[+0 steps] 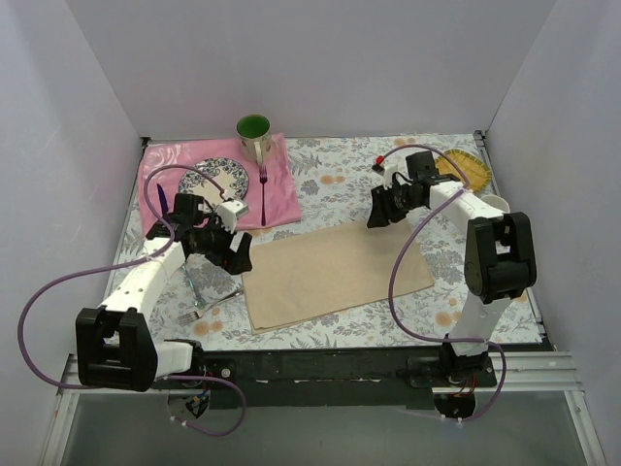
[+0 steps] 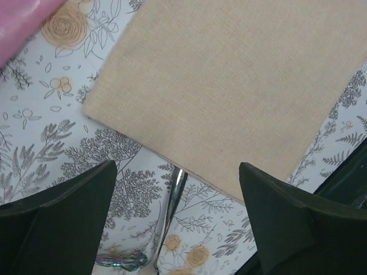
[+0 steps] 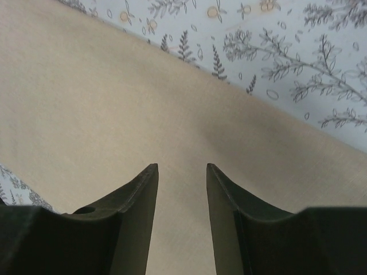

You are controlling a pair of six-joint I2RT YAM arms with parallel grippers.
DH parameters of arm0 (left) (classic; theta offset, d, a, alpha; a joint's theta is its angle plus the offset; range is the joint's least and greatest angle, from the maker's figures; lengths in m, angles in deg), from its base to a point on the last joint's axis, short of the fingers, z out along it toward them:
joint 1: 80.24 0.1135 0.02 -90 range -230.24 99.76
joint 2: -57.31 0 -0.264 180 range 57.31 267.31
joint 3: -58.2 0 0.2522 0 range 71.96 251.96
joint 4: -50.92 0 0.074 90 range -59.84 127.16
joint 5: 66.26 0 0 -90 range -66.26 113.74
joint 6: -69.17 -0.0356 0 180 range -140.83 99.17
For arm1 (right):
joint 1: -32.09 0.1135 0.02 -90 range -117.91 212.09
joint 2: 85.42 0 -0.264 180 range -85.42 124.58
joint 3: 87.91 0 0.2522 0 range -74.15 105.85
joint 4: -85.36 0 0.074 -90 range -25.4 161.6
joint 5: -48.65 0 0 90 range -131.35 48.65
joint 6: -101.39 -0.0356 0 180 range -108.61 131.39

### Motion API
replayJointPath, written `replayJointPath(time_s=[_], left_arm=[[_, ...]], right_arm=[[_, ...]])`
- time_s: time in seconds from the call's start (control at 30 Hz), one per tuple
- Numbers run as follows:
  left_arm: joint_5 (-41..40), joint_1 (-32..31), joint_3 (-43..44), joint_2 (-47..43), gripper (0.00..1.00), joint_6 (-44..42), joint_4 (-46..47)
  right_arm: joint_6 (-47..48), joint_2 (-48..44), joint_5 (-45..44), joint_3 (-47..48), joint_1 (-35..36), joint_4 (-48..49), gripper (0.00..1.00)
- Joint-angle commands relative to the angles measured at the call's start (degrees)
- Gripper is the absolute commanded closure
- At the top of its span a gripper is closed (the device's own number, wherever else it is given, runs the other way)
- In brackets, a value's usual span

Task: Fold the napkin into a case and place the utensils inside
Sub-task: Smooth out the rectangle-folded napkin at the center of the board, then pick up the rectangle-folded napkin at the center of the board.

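Beige-tan cloth napkin (image 1: 335, 274) lies flat mid-table on the floral tablecloth (image 1: 330, 165). Your left gripper (image 2: 178, 167) hangs wide open at its left edge. Your right gripper (image 3: 182, 166), jaws narrowly apart, holds nothing above it.

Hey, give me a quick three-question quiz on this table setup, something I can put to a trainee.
1. True or false: the napkin is already folded into a narrow case.
2. What stands at the far edge of the pink mat? A) a green mug B) a glass bottle C) a wooden bowl
3. Which claw hangs right above the utensils?

Key: 1 false, it lies flat and broad. 2 A. 3 the left claw, with its jaws wide apart.
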Motion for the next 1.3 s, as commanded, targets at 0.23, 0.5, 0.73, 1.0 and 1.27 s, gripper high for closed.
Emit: replayJointPath(time_s=[0.23, 0.5, 0.73, 1.0, 1.27], left_arm=[[-1.12, -0.44, 2.91, 7.3, 0.37, 24.37, 4.03], [-4.09, -5.53, 0.98, 13.54, 0.45, 29.02, 12.98], [-7.61, -6.59, 5.98, 27.5, 0.5, 32.46, 19.33], [-4.74, -5.45, 14.69, 28.95, 0.46, 35.89, 19.08], [-4.8, 0.7, 7.13, 16.02, 0.49, 40.02, 7.57]], right_arm=[[-6.33, -2.39, -3.37, -8.14, 1.59, 5.93, 0.59], [-8.18, 2.97, -6.01, -7.0, -1.04, 2.08, 0.62], [-5.81, 0.18, -8.56, -9.2, -3.5, -0.74, 0.65], [-5.1, -2.82, -8.22, -9.64, -4.38, -3.73, 0.68], [-6.51, -8.62, -3.64, -8.94, -4.56, -4.34, 0.68]])
